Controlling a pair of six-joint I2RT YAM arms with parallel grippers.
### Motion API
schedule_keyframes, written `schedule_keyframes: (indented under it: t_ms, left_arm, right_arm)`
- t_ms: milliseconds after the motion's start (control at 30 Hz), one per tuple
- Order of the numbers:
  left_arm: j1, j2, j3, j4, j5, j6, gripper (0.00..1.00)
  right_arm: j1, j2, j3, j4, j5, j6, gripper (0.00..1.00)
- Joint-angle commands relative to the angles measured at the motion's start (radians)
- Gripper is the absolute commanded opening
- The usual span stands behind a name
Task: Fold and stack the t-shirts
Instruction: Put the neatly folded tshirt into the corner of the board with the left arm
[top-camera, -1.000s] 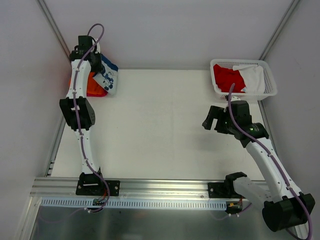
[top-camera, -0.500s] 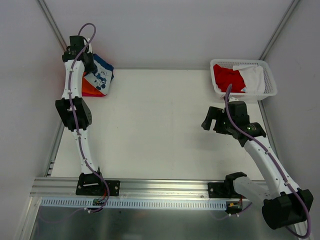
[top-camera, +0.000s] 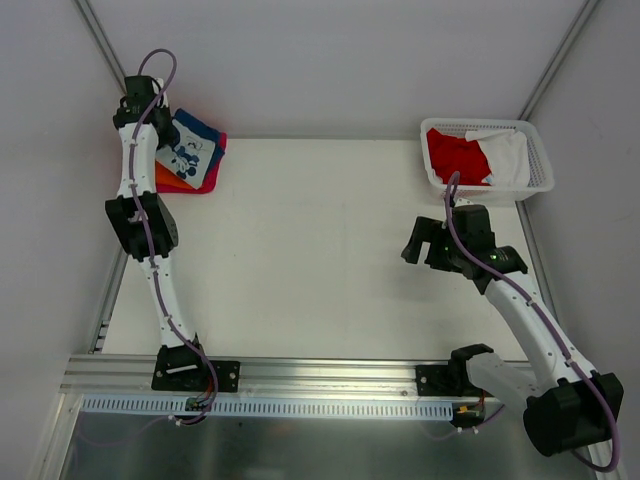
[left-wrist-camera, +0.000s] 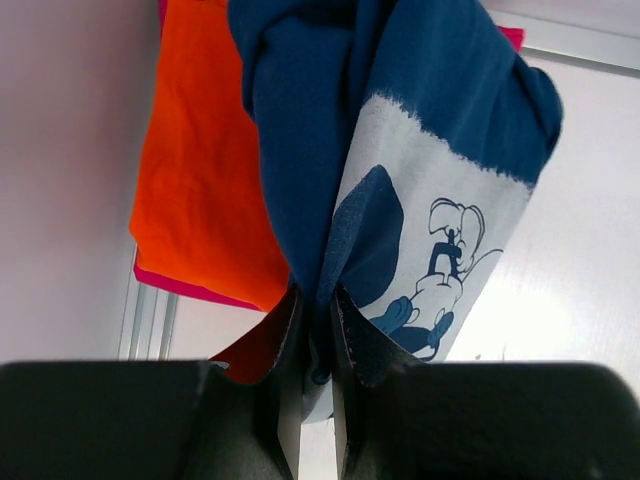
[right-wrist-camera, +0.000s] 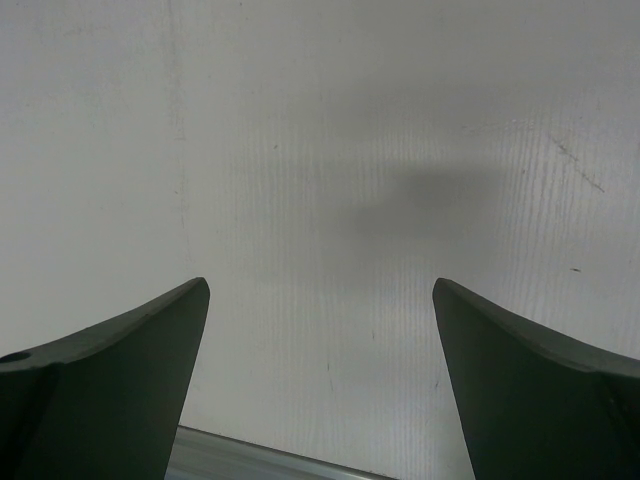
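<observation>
Jaws of the left gripper (left-wrist-camera: 314, 305) are pinching a fold of the navy blue t-shirt (left-wrist-camera: 420, 110). They are almost shut, with only the thin cloth between them. In the last second this arm has been swinging to the left, toward the far left corner of the table (top-camera: 320, 250), and the blue shirt has been coming along with it. Now the shirt is draping down onto the orange t-shirt (left-wrist-camera: 200, 170) and the pink t-shirt (left-wrist-camera: 178, 284) there, so it looks like it is going on top of the pile. I think letting go comes next.

The right gripper (right-wrist-camera: 320, 290) is hanging wide open over bare table, holding nothing, and it has hardly moved.

The blue shirt is soft and floppy, bunching into wrinkles, and it is showing a white cartoon print. The orange one is lying flat and smooth. A red t-shirt (top-camera: 455, 155) and a white t-shirt (top-camera: 508, 152) are sitting crumpled in the white plastic basket (top-camera: 541, 170) with holes in its sides.
</observation>
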Motion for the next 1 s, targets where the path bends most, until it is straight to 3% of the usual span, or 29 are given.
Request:
schedule_keyframes:
  t_ms: [0, 467, 900, 967]
  left_arm:
    - [0.012, 0.016, 0.05, 0.068, -0.055, -0.002, 0.0]
    - [0.067, 0.059, 0.013, 0.091, -0.191, -0.051, 0.0]
    - [0.087, 0.138, 0.007, 0.108, -0.164, -0.055, 0.0]
    - [0.087, 0.144, 0.001, 0.108, -0.153, -0.055, 0.06]
  right_arm:
    - [-0.007, -0.005, 0.002, 0.03, -0.014, -0.003, 0.99]
    - [-0.006, -0.011, 0.011, 0.03, -0.024, 0.002, 0.99]
    - [-0.007, -0.037, 0.005, 0.025, -0.019, 0.008, 1.0]
    - [-0.007, -0.036, 0.006, 0.025, -0.019, 0.007, 0.99]
